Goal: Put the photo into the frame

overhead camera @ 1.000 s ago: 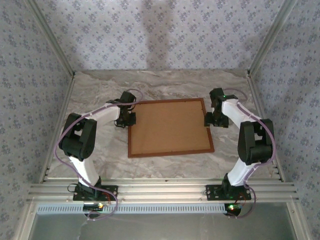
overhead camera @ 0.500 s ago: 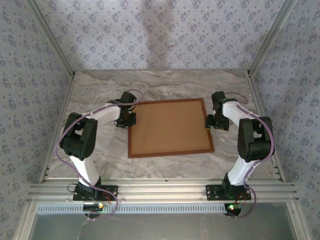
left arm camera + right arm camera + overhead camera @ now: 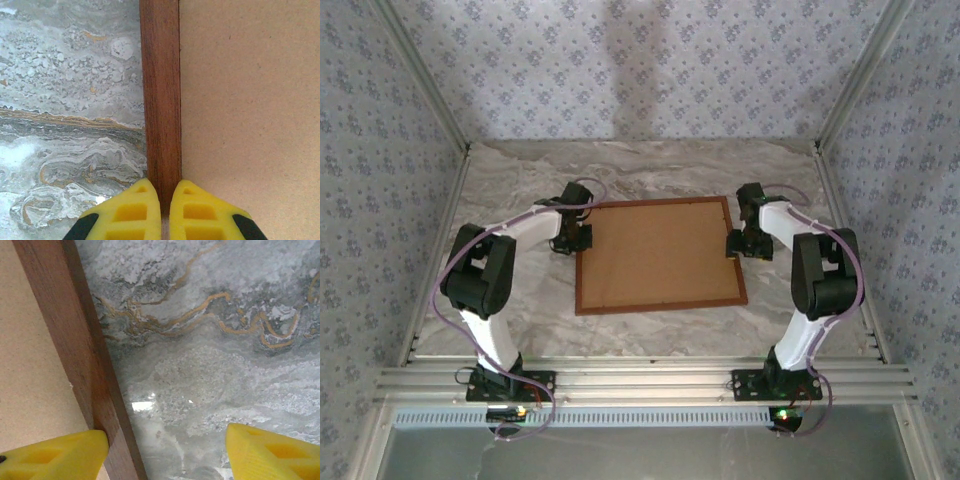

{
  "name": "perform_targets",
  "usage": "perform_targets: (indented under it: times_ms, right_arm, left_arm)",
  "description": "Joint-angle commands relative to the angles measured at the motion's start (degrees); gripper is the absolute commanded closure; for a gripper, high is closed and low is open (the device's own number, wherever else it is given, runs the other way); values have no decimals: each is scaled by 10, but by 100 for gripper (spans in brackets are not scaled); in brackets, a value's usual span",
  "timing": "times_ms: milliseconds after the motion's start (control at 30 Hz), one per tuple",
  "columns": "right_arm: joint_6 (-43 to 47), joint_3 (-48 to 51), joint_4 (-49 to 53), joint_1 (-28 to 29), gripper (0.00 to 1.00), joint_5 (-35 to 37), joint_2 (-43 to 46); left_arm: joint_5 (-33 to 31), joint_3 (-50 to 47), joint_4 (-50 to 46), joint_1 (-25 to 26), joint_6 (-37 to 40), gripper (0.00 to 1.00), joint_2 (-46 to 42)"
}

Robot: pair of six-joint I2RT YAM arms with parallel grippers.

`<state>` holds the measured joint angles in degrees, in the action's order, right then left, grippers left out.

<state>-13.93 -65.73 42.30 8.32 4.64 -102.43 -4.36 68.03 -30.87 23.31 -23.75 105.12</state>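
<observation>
The left gripper is closed, its yellow pads almost touching each other, and it sits directly over the left rail of the frame; whether it presses on the wood cannot be told. The right gripper stands wide open across the frame's right rail, one finger over the rail's inner side and the other over bare stone, holding nothing. The dark reddish-brown frame lies flat, back up, around the middle of the surface, slightly skewed, with a plain brown backing board filling it. The surface is grey marble-patterned with ochre veins, bounded at its near edge by an aluminium rail and enclosed by walls in pale floral wallpaper.
</observation>
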Motion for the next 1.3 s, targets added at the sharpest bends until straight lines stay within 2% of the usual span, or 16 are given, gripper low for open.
perform_targets:
  times_ms: [0,300,733,867,967,1267]
  right_arm:
    - [6,-10,24,33,32,-32,-57]
    - [2,-82,80,88,31,-22,-126]
    - [-20,-126,107,146,25,-3,-159]
    - [-25,-125,104,150,23,-11,-156]
    - [-27,-128,111,146,23,9,-150]
    - [-9,-110,99,83,25,-30,-34]
  left_arm:
    - [18,14,3,6,9,100,7]
    - [31,9,12,10,-1,100,8]
    - [41,-5,23,13,-9,100,3]
    - [44,-5,24,14,-11,100,3]
    - [42,-5,23,14,-10,100,0]
    - [25,0,14,6,-3,100,-10]
